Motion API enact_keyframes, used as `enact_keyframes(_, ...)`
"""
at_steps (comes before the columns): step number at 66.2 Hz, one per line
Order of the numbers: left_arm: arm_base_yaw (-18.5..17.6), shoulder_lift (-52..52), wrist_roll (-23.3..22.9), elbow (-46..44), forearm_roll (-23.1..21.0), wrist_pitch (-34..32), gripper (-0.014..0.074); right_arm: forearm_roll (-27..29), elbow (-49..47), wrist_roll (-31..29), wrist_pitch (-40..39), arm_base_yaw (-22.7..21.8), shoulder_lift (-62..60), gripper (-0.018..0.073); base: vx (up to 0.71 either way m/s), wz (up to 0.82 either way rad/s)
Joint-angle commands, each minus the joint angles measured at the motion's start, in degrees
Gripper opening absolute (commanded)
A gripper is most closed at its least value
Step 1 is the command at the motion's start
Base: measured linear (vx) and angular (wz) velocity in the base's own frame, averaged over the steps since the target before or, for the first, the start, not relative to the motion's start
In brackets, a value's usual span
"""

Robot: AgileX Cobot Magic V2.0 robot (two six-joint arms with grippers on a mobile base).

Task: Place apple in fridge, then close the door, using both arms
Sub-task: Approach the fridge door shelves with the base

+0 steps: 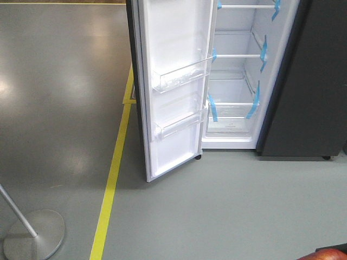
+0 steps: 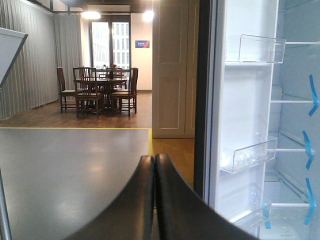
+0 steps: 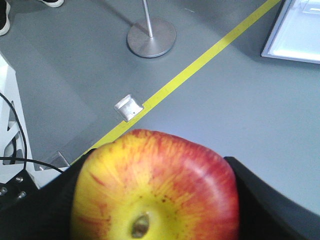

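The right gripper is clamped on the apple, which it holds over the grey floor, outside the fridge. The left gripper has its fingers pressed together. The door stands open, showing clear shelf bins.

The door is swung open to the left of the fridge, with two door bins fixed on its inner face, one above the other. A floor line is laid left of the door, and a stand base is set further left. The apple is held well before the fridge.
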Motion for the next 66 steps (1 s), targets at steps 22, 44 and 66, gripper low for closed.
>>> enact_keyframes(22,-0.3,-0.8,-0.6,1.7,0.0,-4.2,-0.0006,1.0,-1.4,-0.5,-3.1,-0.1,0.1,0.015,0.1,0.04)
enact_keyframes(44,-0.3,-0.8,-0.6,1.7,0.0,-4.2,-0.0006,1.0,-1.4,-0.5,-3.1,-0.1,0.1,0.015,0.1,0.03)
enact_keyframes(66,-0.3,-0.8,-0.6,1.7,0.0,-4.2,-0.0006,1.0,-1.4,-0.5,-3.1,-0.1,0.1,0.015,0.09,0.02)
